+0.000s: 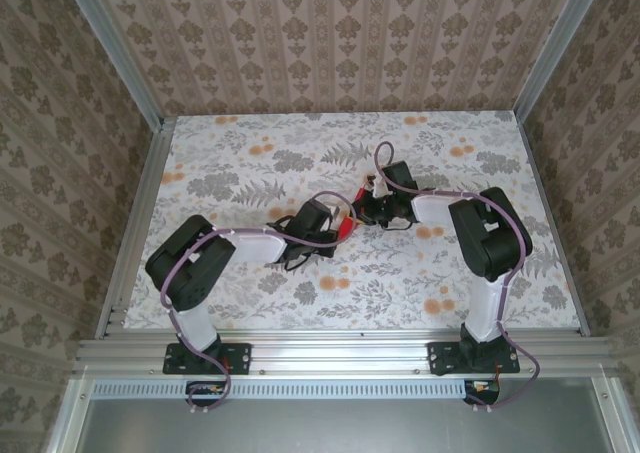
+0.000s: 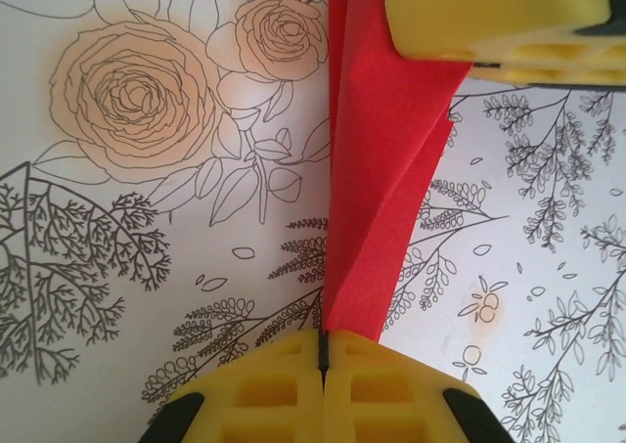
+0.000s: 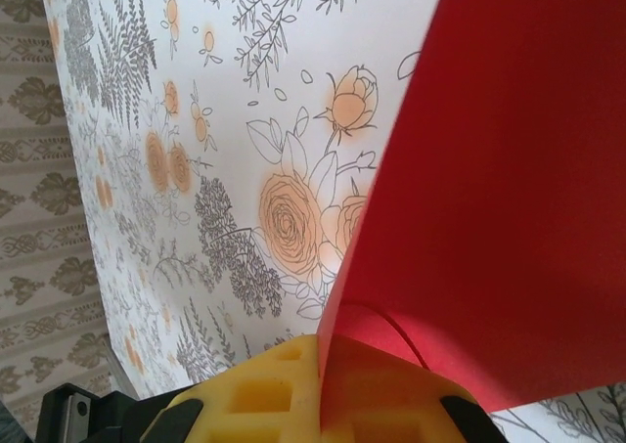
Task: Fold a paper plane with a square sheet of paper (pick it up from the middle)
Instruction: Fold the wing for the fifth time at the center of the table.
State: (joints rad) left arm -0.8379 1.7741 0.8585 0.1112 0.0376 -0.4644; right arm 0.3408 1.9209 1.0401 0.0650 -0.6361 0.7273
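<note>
Left wrist view: the red sheet (image 2: 391,169) is running lengthwise from the left end effector (image 2: 323,345) (clamping its narrow tip) to the right end effector (image 3: 318,360), likewise clamping it.

Floral tabletop (image 1: 240,168), damask-patterned walls (image 1: 330,33)

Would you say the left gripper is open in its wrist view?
No, the left gripper is shut tight on the red paper's narrow end.
</note>
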